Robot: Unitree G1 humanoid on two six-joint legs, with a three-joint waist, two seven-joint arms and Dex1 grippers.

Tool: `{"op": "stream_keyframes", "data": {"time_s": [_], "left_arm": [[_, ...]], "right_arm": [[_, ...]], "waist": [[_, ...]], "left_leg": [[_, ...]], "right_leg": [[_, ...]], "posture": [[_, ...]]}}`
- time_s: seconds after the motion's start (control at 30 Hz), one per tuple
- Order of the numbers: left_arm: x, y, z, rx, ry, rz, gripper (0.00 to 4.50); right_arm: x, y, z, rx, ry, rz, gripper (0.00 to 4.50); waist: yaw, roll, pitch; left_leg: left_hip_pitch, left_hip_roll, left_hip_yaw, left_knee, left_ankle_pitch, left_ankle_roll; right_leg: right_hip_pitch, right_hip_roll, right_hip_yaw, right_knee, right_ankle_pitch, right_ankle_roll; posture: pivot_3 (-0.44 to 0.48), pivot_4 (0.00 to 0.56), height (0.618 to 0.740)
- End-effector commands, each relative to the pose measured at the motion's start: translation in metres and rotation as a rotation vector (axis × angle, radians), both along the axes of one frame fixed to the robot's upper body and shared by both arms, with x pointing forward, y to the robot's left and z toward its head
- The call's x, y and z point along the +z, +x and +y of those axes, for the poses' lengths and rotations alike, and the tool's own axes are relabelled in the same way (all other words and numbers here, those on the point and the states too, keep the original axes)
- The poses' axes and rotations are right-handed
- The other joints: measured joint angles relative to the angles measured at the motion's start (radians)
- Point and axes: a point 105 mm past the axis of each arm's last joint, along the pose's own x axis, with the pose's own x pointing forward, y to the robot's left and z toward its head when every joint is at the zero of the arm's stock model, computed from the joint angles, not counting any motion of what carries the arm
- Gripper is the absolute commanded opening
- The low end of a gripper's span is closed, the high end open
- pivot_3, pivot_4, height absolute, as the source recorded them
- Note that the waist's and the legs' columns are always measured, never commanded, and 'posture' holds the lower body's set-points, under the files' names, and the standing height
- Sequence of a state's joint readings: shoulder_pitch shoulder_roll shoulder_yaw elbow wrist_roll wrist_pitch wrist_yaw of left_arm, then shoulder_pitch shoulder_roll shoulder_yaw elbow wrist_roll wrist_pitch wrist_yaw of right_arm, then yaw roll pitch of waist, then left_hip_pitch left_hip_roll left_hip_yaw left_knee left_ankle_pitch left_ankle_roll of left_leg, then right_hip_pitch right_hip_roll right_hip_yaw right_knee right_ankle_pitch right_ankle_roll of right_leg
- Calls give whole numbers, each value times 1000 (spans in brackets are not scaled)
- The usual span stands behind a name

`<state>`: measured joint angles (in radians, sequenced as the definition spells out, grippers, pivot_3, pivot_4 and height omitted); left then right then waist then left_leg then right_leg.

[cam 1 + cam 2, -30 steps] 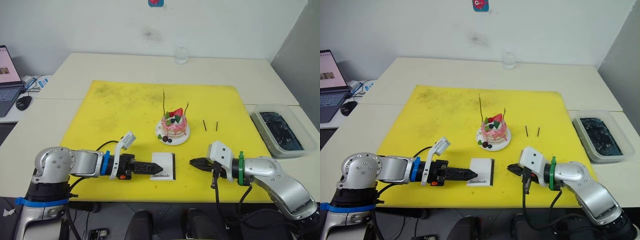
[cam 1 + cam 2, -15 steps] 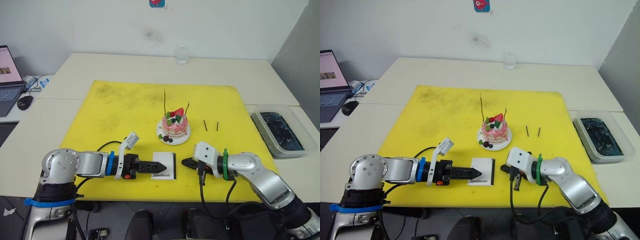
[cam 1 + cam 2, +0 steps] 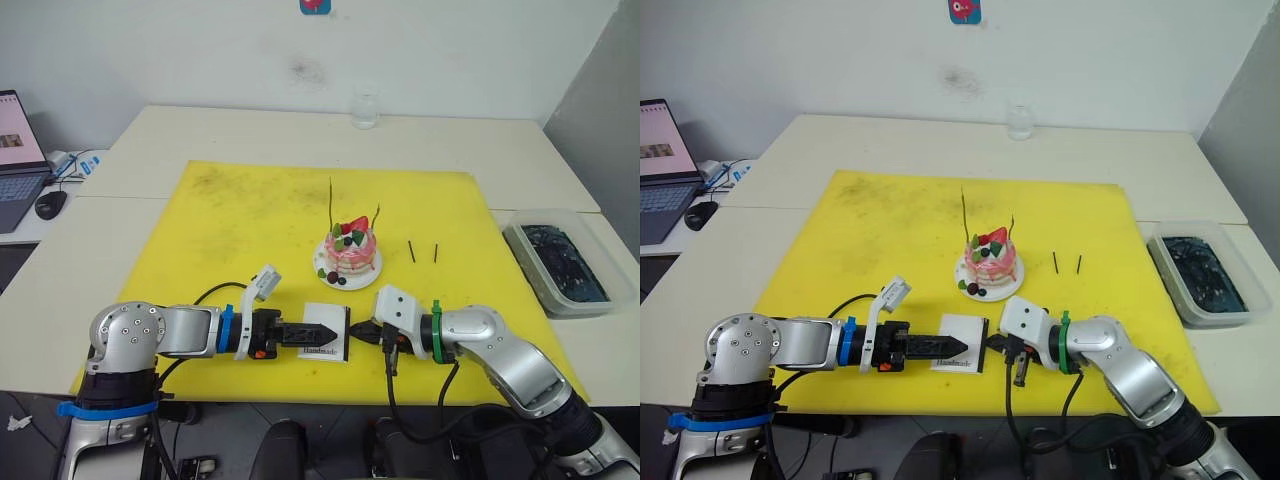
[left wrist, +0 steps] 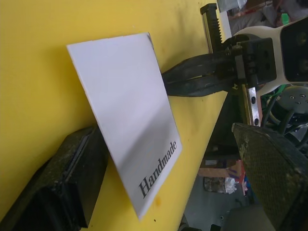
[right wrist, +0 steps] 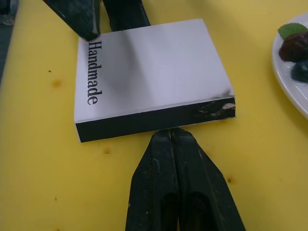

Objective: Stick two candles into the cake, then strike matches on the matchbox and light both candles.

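Lower centre of the left eye view: the matchbox point(image 3: 326, 331) lies flat on the yellow mat point(image 3: 240, 220). Right gripper point(image 5: 172, 136), fingers pressed together and empty, touches its black edge. Left gripper point(image 3: 322, 333), spread apart, straddles the opposite edge.

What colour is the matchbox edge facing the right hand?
Black, scuffed near one end; clearest in the right wrist view.

Matchbox point(image 3: 327, 332) hemmed betw. both tools; cake point(image 3: 350, 254) just behind, mat point(image 3: 240, 220) left open.

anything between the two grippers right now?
The matchbox: left gripper at one side, shut right gripper against its black striking edge, per the right wrist view.
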<state>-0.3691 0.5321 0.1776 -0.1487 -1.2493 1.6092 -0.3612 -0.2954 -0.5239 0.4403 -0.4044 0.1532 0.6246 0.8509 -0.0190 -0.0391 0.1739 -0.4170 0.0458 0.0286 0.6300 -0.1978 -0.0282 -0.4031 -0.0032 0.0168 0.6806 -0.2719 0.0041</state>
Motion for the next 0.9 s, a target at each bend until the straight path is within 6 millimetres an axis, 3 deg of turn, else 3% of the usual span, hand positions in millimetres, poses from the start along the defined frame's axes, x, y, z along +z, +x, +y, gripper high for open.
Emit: {"op": "stream_keyframes", "data": {"time_s": [0.03, 0.3, 0.43, 0.7, 0.8, 0.9], "left_arm": [[-5, -3, -5, -12, 9, 12, 4500], [-6, -4, -5, -3, 12, 5, 4500], [-9, -2, -3, 15, 34, -6, 3641], [-13, 2, 1, 48, 66, -46, 1022], [-5, 8, 4, 83, 22, -67, 72], [20, 12, 4, 77, -94, -97, 32]], "right_arm": [[8, -9, 11, 66, 40, -1, 51], [8, -9, 14, 68, 48, -1, 51], [8, -10, 13, 65, 47, 0, 0], [9, -9, 14, 48, 56, -1, 0], [14, -6, 12, 28, 65, -12, 0], [21, -3, 7, 9, 74, -29, 0]], "waist": [[3, 0, 0], [10, 0, 0], [12, 0, 0], [12, 0, 0], [12, 0, 0], [12, 0, 0]], "left_leg": [[0, 0, 0, 0, 0, 0], [0, 0, 0, 0, 0, 0], [0, 0, 0, 0, 0, 0], [-1, 0, 0, -1, 0, 0], [-1, 1, 0, -1, 0, 0], [-1, 1, 0, -1, 0, 0]], "right_leg": [[0, 0, 0, 0, 0, 0], [0, 0, 0, 0, 0, 0], [0, 0, 0, 0, 0, 0], [-1, 0, 0, 0, -1, -1], [-1, 0, 0, -1, -1, -1], [-1, 0, 0, 0, 0, -1]], "posture": [[0, 150, 740], [0, 150, 740], [0, 150, 740], [0, 150, 740], [0, 150, 740], [0, 150, 740]]}}
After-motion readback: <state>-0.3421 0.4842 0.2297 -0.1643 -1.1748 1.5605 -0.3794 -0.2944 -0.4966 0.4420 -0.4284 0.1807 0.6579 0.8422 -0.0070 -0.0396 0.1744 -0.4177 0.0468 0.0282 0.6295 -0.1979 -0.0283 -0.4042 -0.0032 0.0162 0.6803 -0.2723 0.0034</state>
